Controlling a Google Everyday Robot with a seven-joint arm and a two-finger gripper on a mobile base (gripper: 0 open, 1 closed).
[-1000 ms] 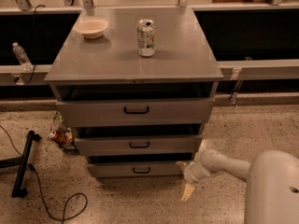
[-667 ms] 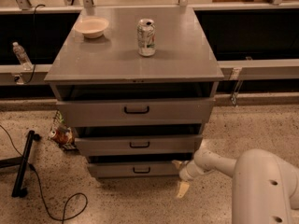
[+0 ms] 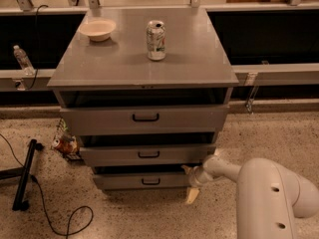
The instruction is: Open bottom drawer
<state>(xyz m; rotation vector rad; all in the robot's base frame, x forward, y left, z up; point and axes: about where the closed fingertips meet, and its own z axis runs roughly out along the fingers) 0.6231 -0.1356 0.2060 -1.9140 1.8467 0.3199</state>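
The grey cabinet [image 3: 144,63] has three drawers. The bottom drawer [image 3: 124,181] is the lowest, with a shallow grey front and a small black loop handle [image 3: 150,181]. A dark gap shows above its front, so it stands slightly out. My gripper [image 3: 189,182] is low at the right end of the bottom drawer's front, to the right of the handle. It is open, with one finger [image 3: 187,170] near the drawer's top edge and the other [image 3: 192,195] down by the floor. It holds nothing.
A white bowl [image 3: 97,29] and a soda can [image 3: 156,40] stand on the cabinet top. The middle drawer [image 3: 147,155] and top drawer [image 3: 144,118] also stand slightly out. A black stand with cable [image 3: 24,176] and small clutter [image 3: 65,144] lie on the floor to the left.
My arm has reached further left, bringing the gripper from beside the cabinet up to the right end of the bottom drawer's front. The drawers look unmoved.
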